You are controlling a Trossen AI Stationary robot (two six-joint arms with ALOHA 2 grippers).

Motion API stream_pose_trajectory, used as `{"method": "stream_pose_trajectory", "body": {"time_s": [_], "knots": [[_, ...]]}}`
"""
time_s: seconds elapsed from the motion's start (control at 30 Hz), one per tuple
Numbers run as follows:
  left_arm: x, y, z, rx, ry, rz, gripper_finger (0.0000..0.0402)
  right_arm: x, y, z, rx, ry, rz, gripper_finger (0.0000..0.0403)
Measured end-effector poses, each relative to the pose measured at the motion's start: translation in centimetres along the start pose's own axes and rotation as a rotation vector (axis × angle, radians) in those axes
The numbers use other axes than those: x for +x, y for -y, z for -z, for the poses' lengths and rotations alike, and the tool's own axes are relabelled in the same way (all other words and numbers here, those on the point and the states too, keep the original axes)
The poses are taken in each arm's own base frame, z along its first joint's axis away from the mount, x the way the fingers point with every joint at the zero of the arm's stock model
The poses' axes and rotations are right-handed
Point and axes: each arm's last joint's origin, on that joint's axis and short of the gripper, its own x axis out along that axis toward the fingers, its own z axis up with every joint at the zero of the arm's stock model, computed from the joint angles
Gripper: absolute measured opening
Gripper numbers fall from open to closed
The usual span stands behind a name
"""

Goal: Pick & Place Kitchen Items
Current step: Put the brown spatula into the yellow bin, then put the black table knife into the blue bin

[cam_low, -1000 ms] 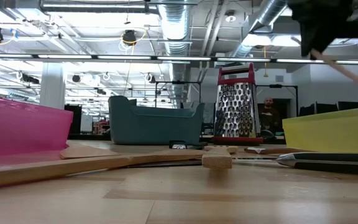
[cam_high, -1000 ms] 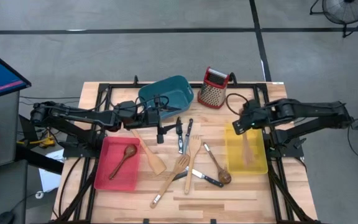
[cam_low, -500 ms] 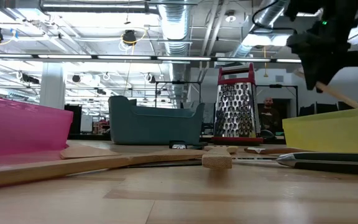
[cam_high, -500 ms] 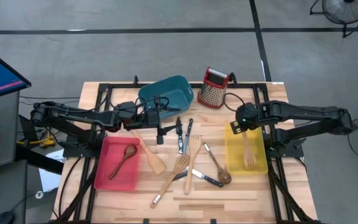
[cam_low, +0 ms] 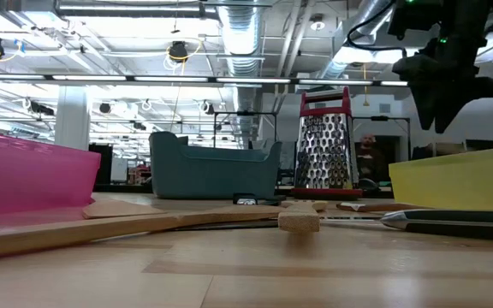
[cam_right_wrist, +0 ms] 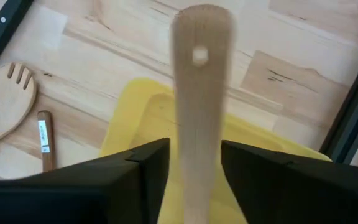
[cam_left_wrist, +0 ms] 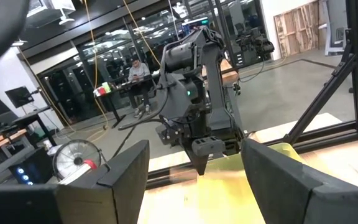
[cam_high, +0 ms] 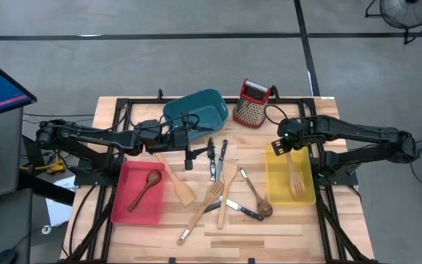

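A pale wooden fork (cam_high: 294, 178) lies in the yellow bin (cam_high: 275, 192), tines toward the near edge. My right gripper (cam_high: 282, 143) is open above the bin's far left corner. In the right wrist view the fork's handle (cam_right_wrist: 201, 87) shows blurred between my fingers, apart from them. My left gripper (cam_high: 196, 135) is open and empty beside the teal bin (cam_high: 196, 110). A dark wooden spoon (cam_high: 147, 185) lies in the red bin (cam_high: 125, 209). Pale spatulas and forks (cam_high: 228, 182), black-handled knives (cam_high: 212, 158) and another dark spoon (cam_high: 258, 196) lie on the table's middle.
The red-topped box grater (cam_high: 251, 103) stands at the far edge, between the teal bin and my right arm. A pale spatula (cam_high: 174, 180) lies beside the red bin. The black frame rails run along both sides of the table.
My right gripper has come down a little and gone slightly toward the table's left, and has let go of the pale fork. The fork hung slanting below it over the yellow bin and now lies in the bin.
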Motion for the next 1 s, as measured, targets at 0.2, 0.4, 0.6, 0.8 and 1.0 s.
{"method": "stream_pose_trajectory", "body": {"time_s": [0.2, 0.4, 0.6, 0.8, 1.0], "knots": [[0.0, 0.0, 0.0, 0.0, 0.0, 0.0, 0.0237, 0.0, 0.0, 0.0, -0.017, 0.002, -0.002, 0.0179], [-0.3, -0.1, -0.3, -0.001, 0.006, -0.001, 0.0237, -0.2, -0.5, -0.5, -0.082, 0.047, -0.058, 0.0192], [-1.9, -0.7, -1.1, -0.13, -0.042, -0.016, 0.0237, -2.3, -1.6, -1.6, -0.124, 0.106, -0.184, 0.0224], [-1.9, 1.0, 1.0, -0.205, -0.279, -0.098, 0.0237, -3.0, -2.2, -2.2, -0.111, 0.162, -0.243, 0.0234], [-1.2, 4.3, 4.2, -0.147, -0.518, -0.093, 0.0237, -2.9, -2.5, -2.4, -0.128, 0.18, -0.259, 0.0234]]}}
